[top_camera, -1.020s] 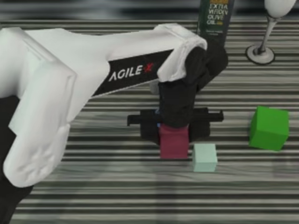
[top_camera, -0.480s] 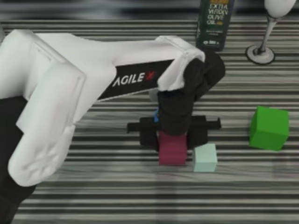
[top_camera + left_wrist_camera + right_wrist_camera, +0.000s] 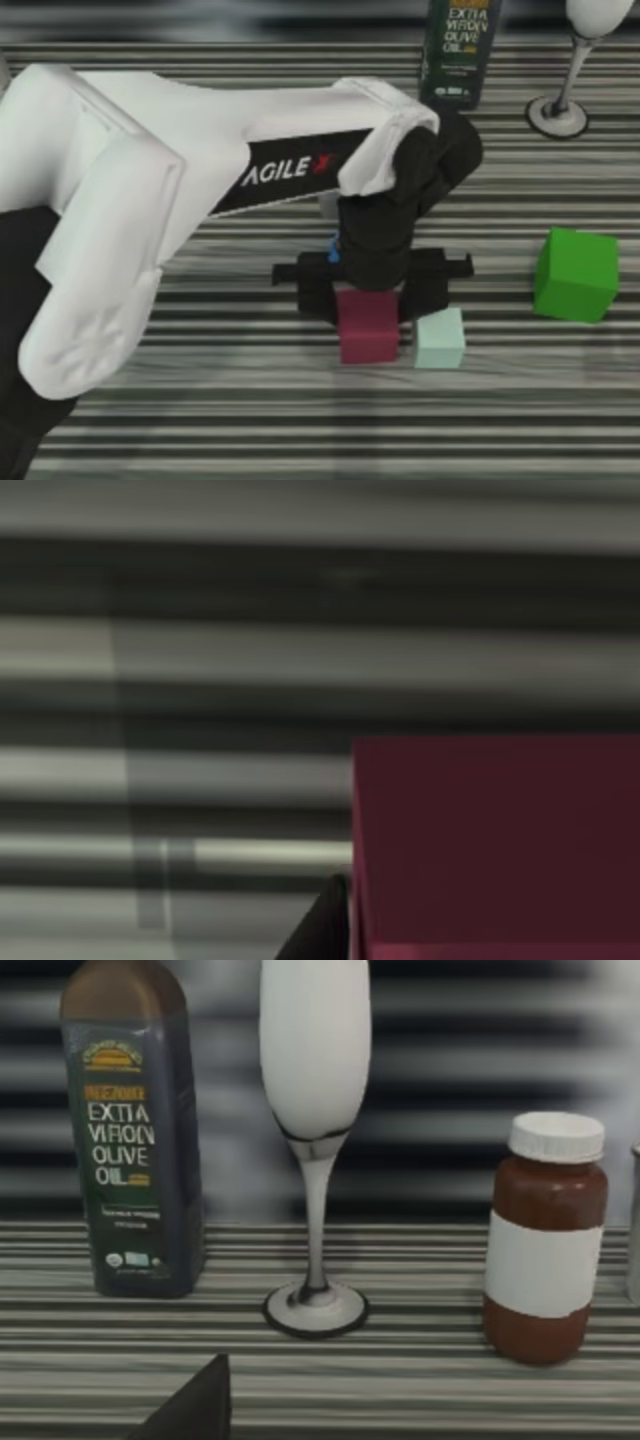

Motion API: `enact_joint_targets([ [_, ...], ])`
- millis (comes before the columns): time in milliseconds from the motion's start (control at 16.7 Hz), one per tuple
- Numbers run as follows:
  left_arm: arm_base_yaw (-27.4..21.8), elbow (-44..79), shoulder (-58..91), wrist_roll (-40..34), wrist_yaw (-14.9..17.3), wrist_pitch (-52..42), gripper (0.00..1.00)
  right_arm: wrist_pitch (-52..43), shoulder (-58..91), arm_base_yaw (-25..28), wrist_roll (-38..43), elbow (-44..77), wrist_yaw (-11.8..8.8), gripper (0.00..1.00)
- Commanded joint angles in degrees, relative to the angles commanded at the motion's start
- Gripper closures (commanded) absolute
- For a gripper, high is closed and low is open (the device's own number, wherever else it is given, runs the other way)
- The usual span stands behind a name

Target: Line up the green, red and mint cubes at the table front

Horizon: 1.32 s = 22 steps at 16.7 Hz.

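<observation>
My left gripper [image 3: 368, 300] is at the table's middle, open over the dark red cube [image 3: 368, 326]. The left wrist view shows one dark finger [image 3: 325, 930] beside the red cube [image 3: 495, 840]; the other finger is hidden. The small mint cube [image 3: 440, 338] sits just right of the red one, close to it, though I cannot tell whether they touch. The large green cube [image 3: 575, 274] stands alone farther right. My right arm is out of the top view; its wrist view shows only a dark tip of the right gripper [image 3: 195, 1410] above the striped table.
At the back stand an olive oil bottle [image 3: 460, 50] and a white stemmed glass [image 3: 560, 112]. The right wrist view also shows a brown jar with a white lid [image 3: 545, 1235]. A small blue thing [image 3: 333, 247] peeks out beside the left wrist. Striped table front [image 3: 300, 430] lies below the cubes.
The red cube has moved a little toward the table front and lower, still between the left gripper's fingers. The mint and green cubes have not moved.
</observation>
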Motion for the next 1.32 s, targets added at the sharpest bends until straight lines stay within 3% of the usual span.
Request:
enact_joint_targets([
  [120, 0.0, 0.0, 0.0, 0.0, 0.0, 0.0, 0.02, 0.0, 0.0, 0.0, 0.0, 0.0, 0.0, 0.0],
  [180, 0.0, 0.0, 0.0, 0.0, 0.0, 0.0, 0.0, 0.0, 0.0, 0.0, 0.0, 0.0, 0.0, 0.0],
  [720, 0.1, 0.2, 0.0, 0.0, 0.0, -0.2, 0.0, 0.0, 0.0, 0.0, 0.0, 0.0, 0.0, 0.0],
  [1140, 1.0, 9.8, -2.7, -0.3, 0.0, -12.9, 0.0, 0.0, 0.0, 0.0, 0.0, 0.0, 0.0, 0.0],
  [1320, 1.1, 10.8, -3.2, -0.2, 0.0, -14.0, 0.0, 0.0, 0.0, 0.0, 0.0, 0.0, 0.0, 0.0],
])
